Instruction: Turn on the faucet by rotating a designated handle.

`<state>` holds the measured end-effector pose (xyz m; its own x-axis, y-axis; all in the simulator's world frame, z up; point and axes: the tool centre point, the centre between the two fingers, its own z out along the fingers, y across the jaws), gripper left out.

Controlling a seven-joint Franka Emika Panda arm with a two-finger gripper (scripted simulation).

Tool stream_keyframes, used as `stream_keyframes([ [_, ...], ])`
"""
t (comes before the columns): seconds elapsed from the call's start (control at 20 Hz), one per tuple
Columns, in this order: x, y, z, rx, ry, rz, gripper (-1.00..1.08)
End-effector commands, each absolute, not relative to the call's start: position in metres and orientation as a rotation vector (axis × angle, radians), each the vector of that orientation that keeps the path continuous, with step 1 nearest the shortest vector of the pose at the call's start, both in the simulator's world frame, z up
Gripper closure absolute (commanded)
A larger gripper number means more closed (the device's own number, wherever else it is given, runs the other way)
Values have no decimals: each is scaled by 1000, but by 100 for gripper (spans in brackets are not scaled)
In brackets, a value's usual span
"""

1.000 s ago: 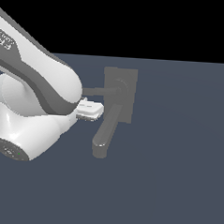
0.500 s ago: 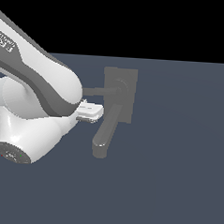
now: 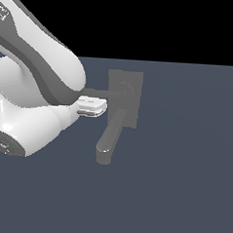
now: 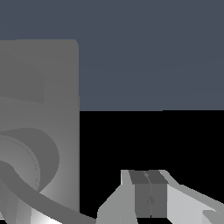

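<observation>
The dull grey faucet (image 3: 125, 97) has a flat back plate (image 4: 41, 96), a round hub (image 4: 24, 162) and a thick spout (image 3: 107, 142) curving down toward the floor. Its thin handle (image 3: 98, 93) runs from the hub toward the exterior view's left, and its far end is hidden behind my arm. My gripper (image 3: 93, 106) sits just under that lever, very close to it. In the wrist view the handle (image 4: 48, 203) passes beside my gripper (image 4: 148, 194), whose fingers are pressed together, shut, with nothing between them.
The white arm (image 3: 36, 99) fills the exterior view's left side and covers the handle's tip. A flat dark grey floor (image 3: 182, 191) spreads around the faucet.
The gripper has crept slightly upward toward the handle. The faucet body looks unchanged, but its lever has turned slightly upward at its left end.
</observation>
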<state>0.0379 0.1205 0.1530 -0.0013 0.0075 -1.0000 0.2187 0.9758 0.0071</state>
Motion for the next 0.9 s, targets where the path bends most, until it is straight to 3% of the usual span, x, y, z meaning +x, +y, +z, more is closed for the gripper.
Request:
stream_keyframes([
  [0.0, 39, 123, 165, 180, 1563, -163, 108],
  [0.85, 36, 110, 215, 180, 1566, -166, 108],
])
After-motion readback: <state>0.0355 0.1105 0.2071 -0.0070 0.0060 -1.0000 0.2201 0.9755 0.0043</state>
